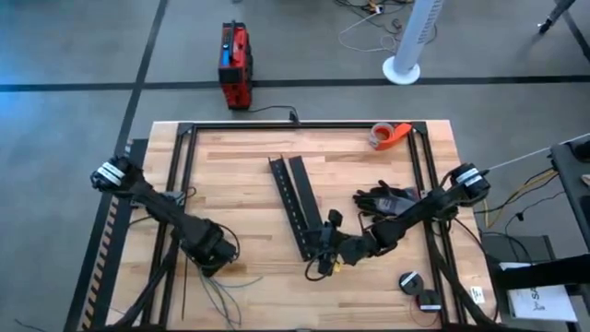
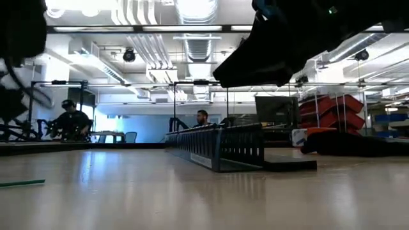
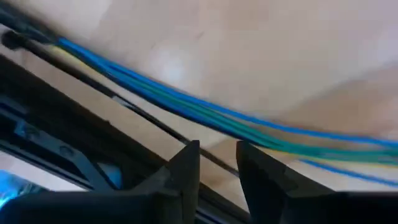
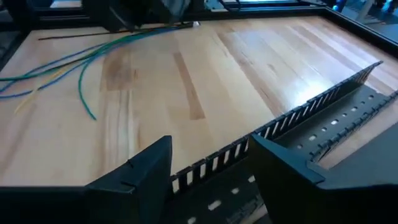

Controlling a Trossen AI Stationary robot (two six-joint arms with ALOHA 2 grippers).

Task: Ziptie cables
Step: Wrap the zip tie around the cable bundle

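The cables (image 1: 219, 293) lie loose on the wooden tabletop (image 1: 240, 184), well to the left of the black slotted rails (image 1: 297, 205) and near the front edge, green and blue strands fanning out from under the left arm. The left end effector (image 1: 208, 265) sits low right over their near ends; its wrist view shows its two dark fingers (image 3: 186, 171) slightly apart with nothing between them, and the blue and green cables (image 3: 205, 112) running just beyond the tips.

The right end effector (image 1: 324, 261) hangs at the front end of the slotted rails, its fingers (image 4: 146, 168) spread wide and empty, with a rail's (image 4: 298, 115) comb-like wall directly before them. From there the cables (image 4: 81, 59) show far across the bare wood.

Behind the rails, an orange tape roll (image 1: 389, 135) rests by the tabletop's back edge. Beyond that edge, a red box (image 1: 235, 65) stands on the floor.
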